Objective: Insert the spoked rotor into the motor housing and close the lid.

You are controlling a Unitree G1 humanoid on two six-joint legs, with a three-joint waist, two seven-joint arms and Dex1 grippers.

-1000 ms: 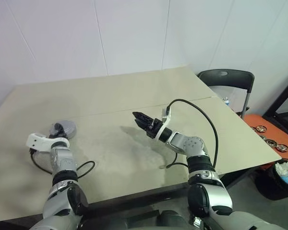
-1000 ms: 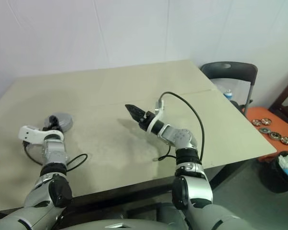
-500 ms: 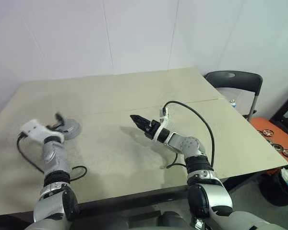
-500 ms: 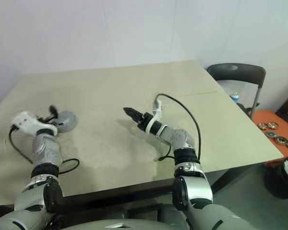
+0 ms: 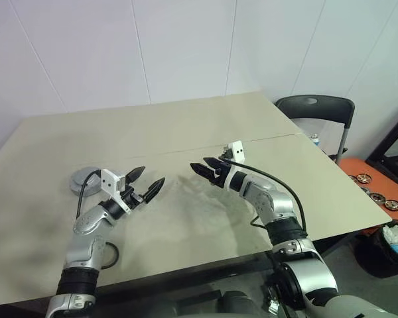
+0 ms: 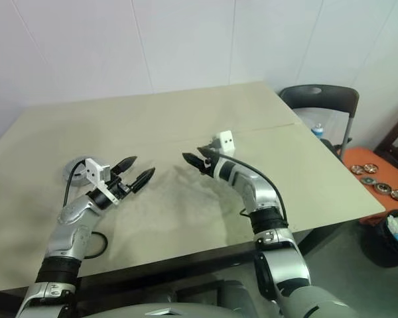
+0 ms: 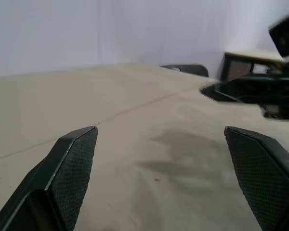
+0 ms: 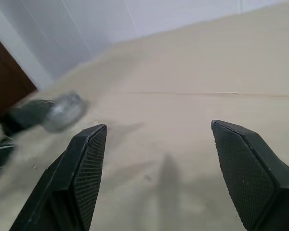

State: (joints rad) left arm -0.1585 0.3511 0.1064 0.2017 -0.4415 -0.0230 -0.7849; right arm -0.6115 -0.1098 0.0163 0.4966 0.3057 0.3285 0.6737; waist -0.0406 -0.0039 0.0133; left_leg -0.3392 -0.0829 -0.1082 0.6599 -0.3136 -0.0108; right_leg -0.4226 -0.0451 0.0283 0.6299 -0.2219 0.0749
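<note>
Motor housing lies on table (image 5: 186, 132) (left side), untouched.

A beige table (image 5: 186, 132) carries a round silver-grey disc (image 5: 85, 179) near its left edge, lying flat and alone. Over the middle of the table the left gripper (image 5: 146, 183) and the right gripper (image 5: 203, 168) face each other, tips near but apart, both with fingers spread and nothing between them. Past the table's right edge stand a dark chair (image 5: 316, 106) and an orange surface (image 5: 368, 182) bearing small round parts.
</note>
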